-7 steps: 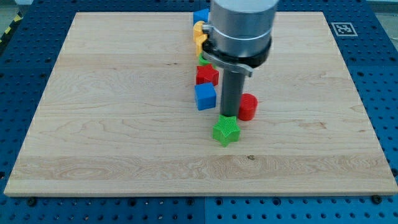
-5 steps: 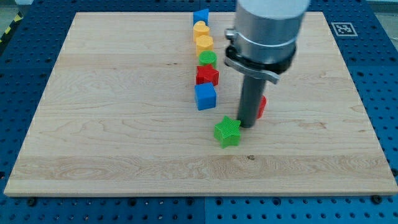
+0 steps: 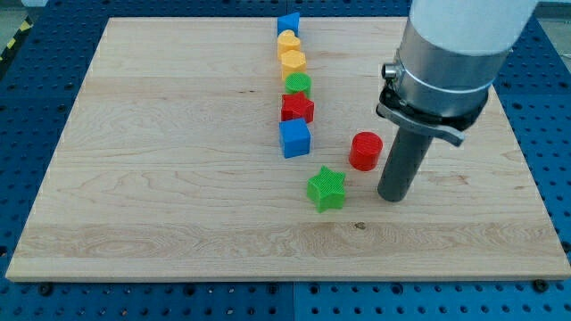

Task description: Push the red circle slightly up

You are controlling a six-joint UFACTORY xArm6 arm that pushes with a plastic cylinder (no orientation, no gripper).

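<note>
The red circle (image 3: 365, 151) stands on the wooden board (image 3: 161, 160), right of centre. My tip (image 3: 392, 198) rests on the board just below and to the right of the red circle, a small gap apart from it. The green star (image 3: 326, 188) lies to the tip's left, below and left of the red circle. The rod rises from the tip into the grey arm body at the view's top right.
A column of blocks runs from the view's top towards the centre: blue block (image 3: 288, 23), yellow heart (image 3: 287, 41), yellow block (image 3: 293, 61), green circle (image 3: 298, 85), red star (image 3: 297, 109), blue cube (image 3: 294, 139). The arm body hides the fiducial marker at the board's top right corner.
My tip has moved to the right, from left of the red circle, past its front, to its lower right. The red circle now shows fully. The red circle has shifted slightly to the right.
</note>
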